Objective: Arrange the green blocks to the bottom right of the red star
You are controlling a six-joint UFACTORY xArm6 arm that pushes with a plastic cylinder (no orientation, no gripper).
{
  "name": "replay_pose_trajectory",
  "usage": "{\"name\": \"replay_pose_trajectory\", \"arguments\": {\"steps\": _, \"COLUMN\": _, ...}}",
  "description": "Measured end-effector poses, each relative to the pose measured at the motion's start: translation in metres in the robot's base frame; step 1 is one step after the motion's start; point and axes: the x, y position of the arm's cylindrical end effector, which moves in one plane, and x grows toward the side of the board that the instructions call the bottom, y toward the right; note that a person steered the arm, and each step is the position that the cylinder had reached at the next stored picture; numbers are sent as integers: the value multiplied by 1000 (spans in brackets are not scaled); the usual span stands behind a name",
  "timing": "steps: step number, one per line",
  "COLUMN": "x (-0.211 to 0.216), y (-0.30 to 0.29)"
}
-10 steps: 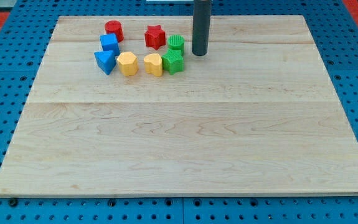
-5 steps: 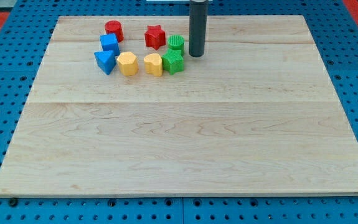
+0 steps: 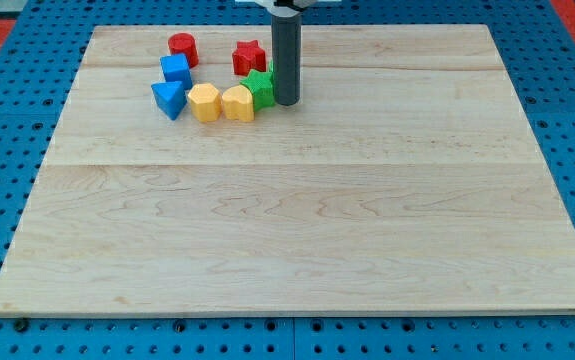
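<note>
Our tip (image 3: 286,101) presses against the right side of a green block (image 3: 260,88), just below-right of the red star (image 3: 249,56); any second green block is hidden. We carry no pincer: blocks move by pushing alone.
</note>
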Motion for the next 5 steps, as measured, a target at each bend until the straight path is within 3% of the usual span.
{"name": "replay_pose_trajectory", "arguments": {"steps": 3, "x": -19, "y": 16}}
{"name": "replay_pose_trajectory", "arguments": {"steps": 5, "x": -58, "y": 18}}
